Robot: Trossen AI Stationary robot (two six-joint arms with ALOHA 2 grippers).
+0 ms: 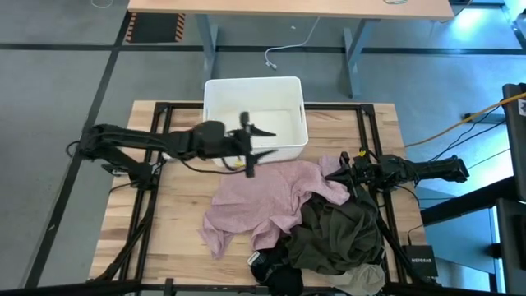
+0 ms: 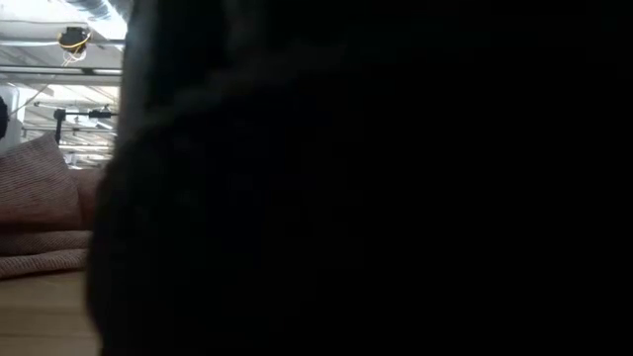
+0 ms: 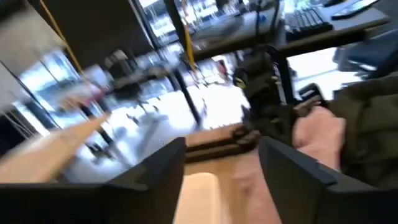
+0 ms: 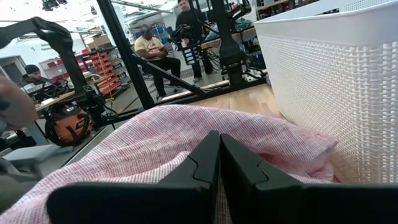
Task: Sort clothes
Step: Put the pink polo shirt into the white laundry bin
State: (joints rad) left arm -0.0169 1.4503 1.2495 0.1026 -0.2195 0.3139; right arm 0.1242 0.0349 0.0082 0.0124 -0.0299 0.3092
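Note:
A dusty pink garment (image 1: 263, 201) lies spread on the table's middle, also filling the right wrist view (image 4: 143, 143). A dark olive green garment (image 1: 341, 234) is heaped at its right, overlapping its edge. A black garment (image 1: 275, 271) and a light beige-grey one (image 1: 366, 279) lie at the near edge. My left gripper (image 1: 265, 142) is open and empty over the near wall of the white bin (image 1: 215, 90). My right gripper (image 1: 330, 174) is shut at the pink garment's right part. My right gripper (image 4: 219, 140) comes in nearly level from the table's right, its shut fingers at a raised ridge of the pink cloth (image 4: 186, 127). The fingers hide the place of contact, so layers or edge cannot be told. The rest of the garment lies slack on the table.
The white bin (image 4: 336, 81) stands at the table's far middle, close beside the pink garment. A dark thing close to the lens blocks most of the low view (image 2: 376, 198). Bare wood shows at the table's left (image 1: 164, 222). People sit in the room beyond (image 4: 152, 50).

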